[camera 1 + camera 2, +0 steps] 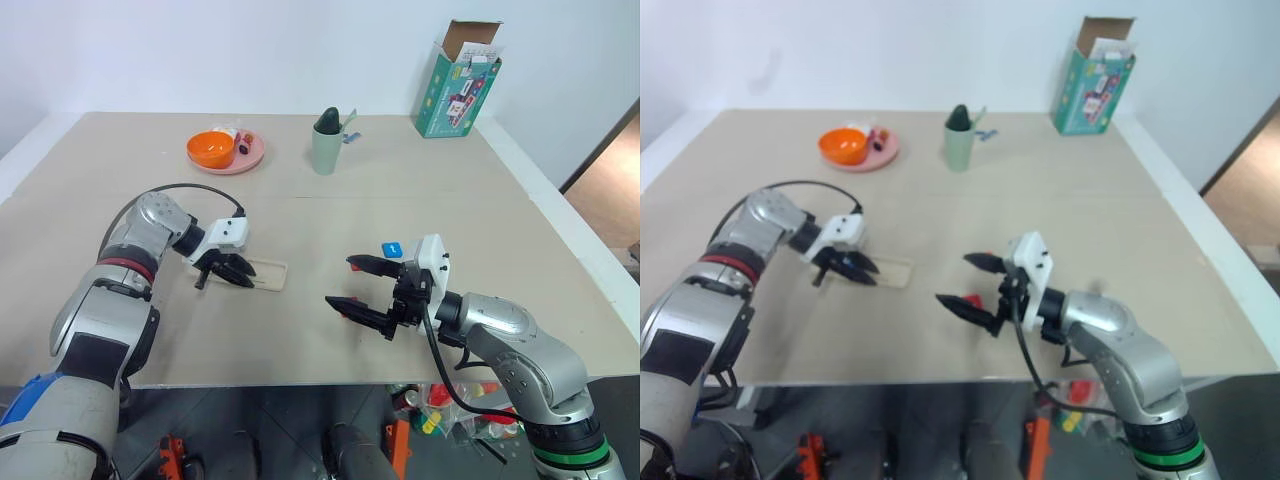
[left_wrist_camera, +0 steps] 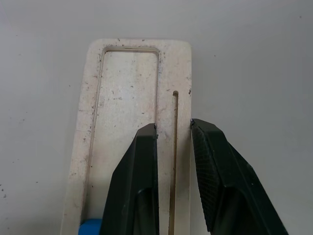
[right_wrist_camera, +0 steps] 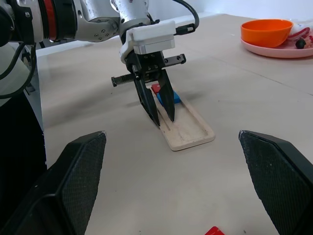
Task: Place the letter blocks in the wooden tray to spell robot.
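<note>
The wooden tray (image 1: 272, 274) lies flat on the table, left of centre. My left gripper (image 2: 173, 128) points down onto it and is shut on one long side rail, one finger inside the recess and one at the outer edge. A blue letter block (image 2: 91, 228) and a red one (image 3: 155, 88) lie in the tray behind those fingers. My right gripper (image 1: 340, 283) hovers open to the right of the tray, holding nothing. Another blue letter block (image 1: 391, 249) lies on the table just beyond it, and a red one (image 1: 973, 300) lies below its fingers.
At the back of the table stand a pink plate (image 1: 250, 157) with an orange bowl (image 1: 211, 148), a green cup (image 1: 326, 150) and a teal carton (image 1: 458, 85). The table's right edge (image 1: 590, 270) runs close to my right arm.
</note>
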Motion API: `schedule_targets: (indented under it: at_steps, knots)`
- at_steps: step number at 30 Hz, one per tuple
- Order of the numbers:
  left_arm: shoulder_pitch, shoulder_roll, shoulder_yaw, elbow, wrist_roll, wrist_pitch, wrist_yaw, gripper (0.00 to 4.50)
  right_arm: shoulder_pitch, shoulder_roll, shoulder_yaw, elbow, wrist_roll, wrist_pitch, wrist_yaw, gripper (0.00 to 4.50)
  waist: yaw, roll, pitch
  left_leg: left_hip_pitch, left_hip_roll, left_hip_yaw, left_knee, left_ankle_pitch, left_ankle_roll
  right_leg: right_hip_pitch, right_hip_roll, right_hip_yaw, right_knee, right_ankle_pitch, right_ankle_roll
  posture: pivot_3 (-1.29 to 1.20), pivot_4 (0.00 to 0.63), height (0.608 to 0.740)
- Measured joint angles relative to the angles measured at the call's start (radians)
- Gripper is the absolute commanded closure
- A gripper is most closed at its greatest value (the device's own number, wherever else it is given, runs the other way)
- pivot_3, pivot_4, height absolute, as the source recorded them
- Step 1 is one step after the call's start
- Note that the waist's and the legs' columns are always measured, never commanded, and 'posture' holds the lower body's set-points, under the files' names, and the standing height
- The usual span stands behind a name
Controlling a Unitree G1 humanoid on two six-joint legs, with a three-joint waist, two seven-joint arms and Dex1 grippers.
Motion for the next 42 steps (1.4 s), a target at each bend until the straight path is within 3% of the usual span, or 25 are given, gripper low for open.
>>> schedule_targets:
  at_steps: [14, 23, 31, 42]
  knots:
    - [0.007, -0.002, 0.0, -0.043, 0.035, -0.002, 0.013, 4.02, -0.002, 0.007, 0.004, 0.023, -0.009, -0.022, 0.022, 0.0, 0.0, 0.0, 0.0, 0.0, 0.0, 0.0, 0.0, 0.0, 0.0, 0.0, 0.0, 0.0, 0.0, 0.0, 0.0, 0.0, 0.15, 0.74]
    - [0.029, -0.071, -0.011, -0.177, 0.061, 0.129, 0.108, 4.02, -0.003, 0.014, 0.027, 0.029, -0.017, -0.031, 0.025, 0.0, 0.001, 0.0, 0.0, 0.0, -0.001, 0.0, 0.0, 0.0, 0.0, 0.0, 0.0, 0.001, 0.0, 0.0, 0.001, 0.0, 0.15, 0.74]
    - [0.102, -0.116, -0.018, -0.468, 0.059, 0.452, 0.18, 4.02, -0.002, 0.016, 0.035, 0.041, -0.021, -0.044, 0.041, 0.0, -0.003, 0.0, 0.0, 0.0, 0.0, -0.001, -0.001, 0.0, 0.0, 0.0, 0.0, 0.001, 0.0, 0.0, 0.001, 0.0, 0.15, 0.74]
    - [0.194, -0.124, -0.058, -0.778, 0.057, 0.769, 0.246, 4.02, -0.016, 0.025, 0.043, 0.062, -0.03, -0.058, 0.059, 0.0, -0.002, 0.0, 0.0, 0.0, 0.0, -0.001, -0.001, 0.0, 0.0, 0.0, 0.001, 0.001, 0.0, 0.0, 0.001, 0.0, 0.15, 0.74]
